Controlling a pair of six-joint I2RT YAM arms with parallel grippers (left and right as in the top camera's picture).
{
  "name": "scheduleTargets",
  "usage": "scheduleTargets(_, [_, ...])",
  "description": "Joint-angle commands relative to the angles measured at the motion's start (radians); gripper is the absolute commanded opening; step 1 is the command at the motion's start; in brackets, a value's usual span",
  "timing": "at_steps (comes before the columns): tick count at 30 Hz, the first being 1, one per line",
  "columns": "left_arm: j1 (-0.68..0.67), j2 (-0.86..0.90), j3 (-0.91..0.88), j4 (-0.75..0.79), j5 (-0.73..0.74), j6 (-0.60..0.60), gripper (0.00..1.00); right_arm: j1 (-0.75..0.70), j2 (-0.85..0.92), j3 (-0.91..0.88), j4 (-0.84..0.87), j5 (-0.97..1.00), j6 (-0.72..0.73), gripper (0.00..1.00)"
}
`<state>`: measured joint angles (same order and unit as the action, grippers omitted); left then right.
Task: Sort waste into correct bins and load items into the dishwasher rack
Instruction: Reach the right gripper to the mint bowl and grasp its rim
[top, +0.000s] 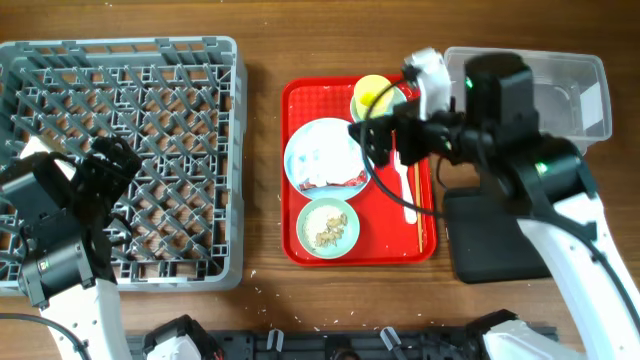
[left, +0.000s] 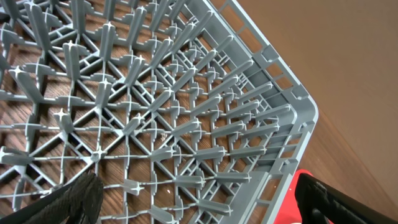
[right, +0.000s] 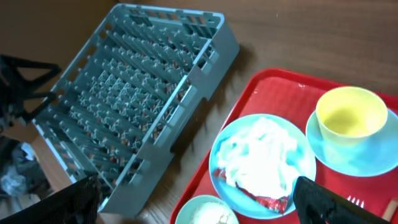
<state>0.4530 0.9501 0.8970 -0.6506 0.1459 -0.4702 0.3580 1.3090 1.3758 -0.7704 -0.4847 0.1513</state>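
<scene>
Left gripper (left: 196, 186): I am seeing its fingers spread apart and empty, hanging over the large grey plastic pegged rack (top: 130, 45).
Right gripper (right: 196, 186): its jaws are standing wide with nothing between them, hovering above the red rectangular serving tray (top: 292, 180).
Waste: a crumpled white paper napkin (right: 261, 152) and a small red wrapper (right: 267, 200) are lying on the round light blue plate (right: 216, 163).
Dishes: a small yellow cup (right: 351, 115) is sitting on a small light blue dish (right: 373, 163), and a pale green bowl (top: 305, 225) is holding whitish crumbs (top: 327, 228).
Bins: the clear plastic tub (top: 570, 75) and flat black tray (top: 490, 245) are sitting right of the red tray.
</scene>
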Motion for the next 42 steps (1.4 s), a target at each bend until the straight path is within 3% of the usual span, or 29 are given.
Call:
scheduleTargets(1, [0.005, 0.000, 0.013, 0.002, -0.006, -0.010, 1.00, 0.042, 0.114, 0.073, 0.039, 0.028, 0.067, 1.00])
scheduleTargets(3, [0.005, 0.000, 0.013, 0.002, -0.006, -0.009, 1.00, 0.042, 0.142, 0.073, 0.056, -0.032, 0.124, 1.00])
scheduleTargets(6, [0.005, 0.000, 0.013, 0.002, -0.006, -0.010, 1.00, 0.042, 0.165, 0.072, 0.040, -0.055, 0.395, 1.00])
scheduleTargets(10, [0.005, 0.000, 0.013, 0.002, -0.006, -0.010, 1.00, 0.064, 0.199, 0.071, -0.071, -0.006, 0.368, 1.00])
scheduleTargets(13, [0.005, 0.000, 0.013, 0.002, -0.006, -0.009, 1.00, 0.258, 0.232, 0.071, -0.214, 0.249, 0.321, 1.00])
scheduleTargets(14, [0.005, 0.000, 0.013, 0.002, -0.006, -0.009, 1.00, 0.354, 0.254, 0.071, -0.222, 0.322, 0.344, 1.00])
scheduleTargets(15, [0.005, 0.000, 0.013, 0.002, -0.006, -0.010, 1.00, 0.444, 0.285, 0.071, -0.222, 0.434, 0.458, 1.00])
scheduleTargets(18, [0.005, 0.000, 0.013, 0.002, -0.006, -0.010, 1.00, 0.582, 0.386, 0.071, -0.222, 0.576, 0.617, 1.00])
scheduleTargets(22, [0.005, 0.000, 0.013, 0.002, -0.006, -0.010, 1.00, 0.608, 0.543, 0.071, -0.225, 0.567, 0.489, 1.00])
scheduleTargets(24, [0.005, 0.000, 0.013, 0.002, -0.006, -0.010, 1.00, 0.610, 0.591, 0.071, -0.232, 0.521, 0.421, 0.50])
scheduleTargets(25, [0.005, 0.000, 0.013, 0.002, -0.006, -0.010, 1.00, 0.613, 0.602, 0.071, -0.241, 0.521, 0.425, 0.44])
scheduleTargets(29, [0.005, 0.000, 0.013, 0.002, -0.006, -0.010, 1.00, 0.628, 0.609, 0.068, -0.249, 0.506, 0.435, 0.44])
scheduleTargets(35, [0.005, 0.000, 0.013, 0.002, -0.006, -0.009, 1.00, 0.678, 0.616, 0.016, -0.158, 0.472, 0.605, 0.46])
scheduleTargets(42, [0.005, 0.000, 0.013, 0.002, -0.006, -0.010, 1.00, 0.694, 0.616, -0.052, -0.126, 0.594, 0.636, 0.46])
